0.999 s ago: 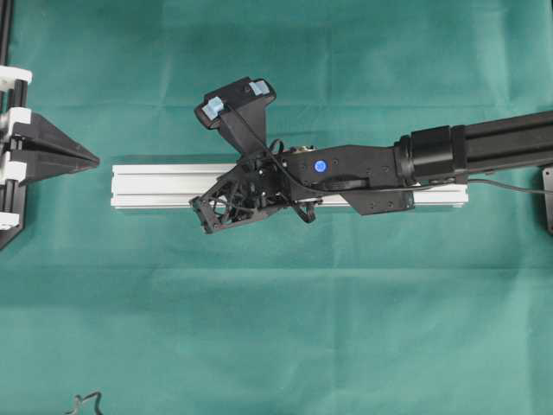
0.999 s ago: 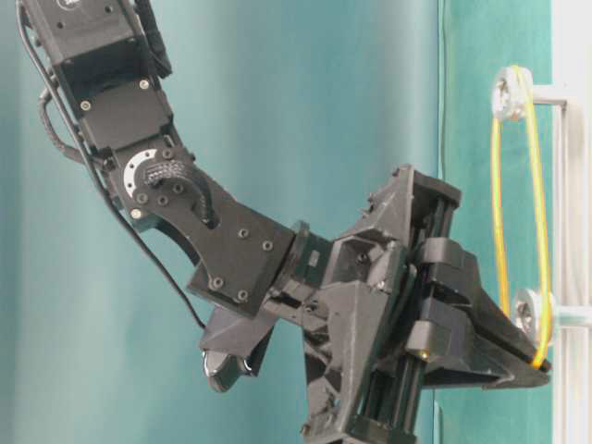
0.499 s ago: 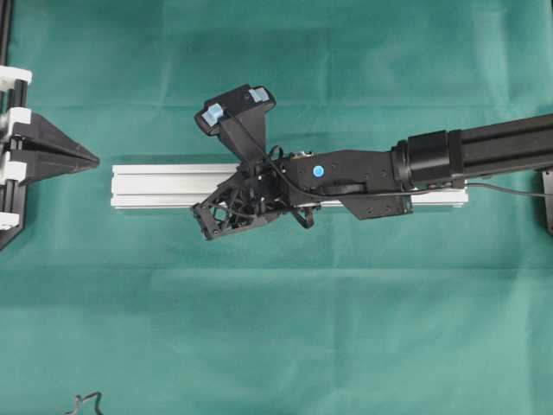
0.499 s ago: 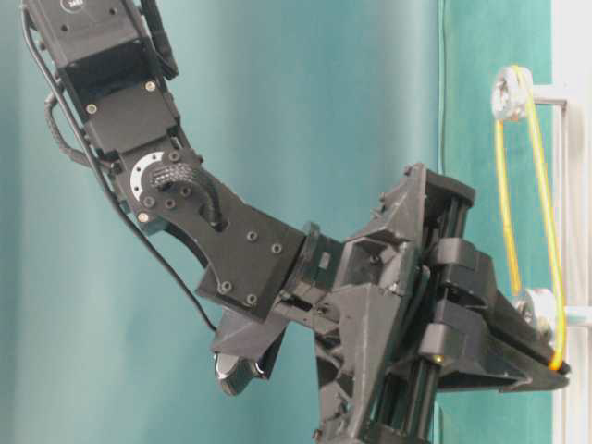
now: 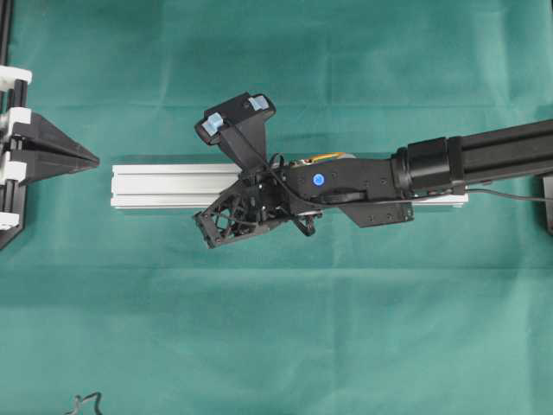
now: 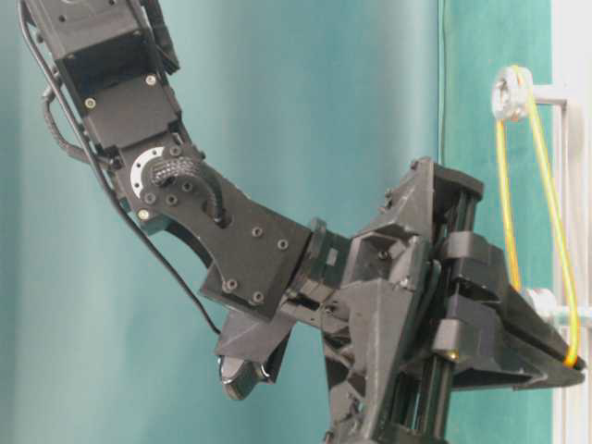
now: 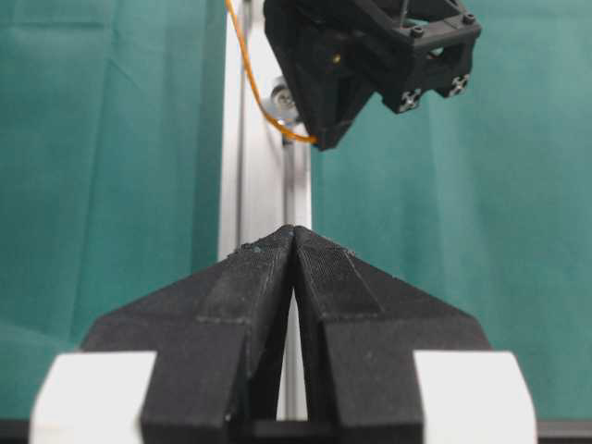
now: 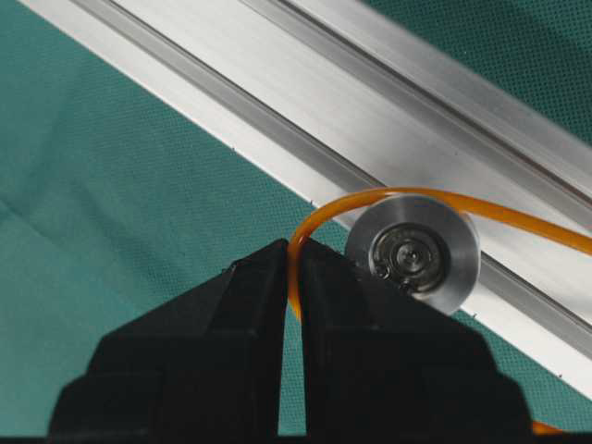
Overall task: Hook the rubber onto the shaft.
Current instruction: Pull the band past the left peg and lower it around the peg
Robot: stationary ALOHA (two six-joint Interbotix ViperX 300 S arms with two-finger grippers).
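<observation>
Your right gripper [image 8: 289, 268] pinches the thin orange rubber band [image 8: 305, 227] taut to clear the round silver shaft [image 8: 412, 252]; your left fingers [image 7: 254, 277] rest closed.

Green cloth [image 5: 276, 328] covers the whole table, w/ faint creases. Small black squiggle, maybe a cable bit [image 5: 84, 401], lies at the cloth's bottom edge nr the left corner. Black frame piece [image 5: 548, 201] sits at the right edge, mid-height.

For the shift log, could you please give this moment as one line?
right gripper: shut on rubber band | band: stretched beside near pulley, not seated | left gripper: shut, idle
</observation>
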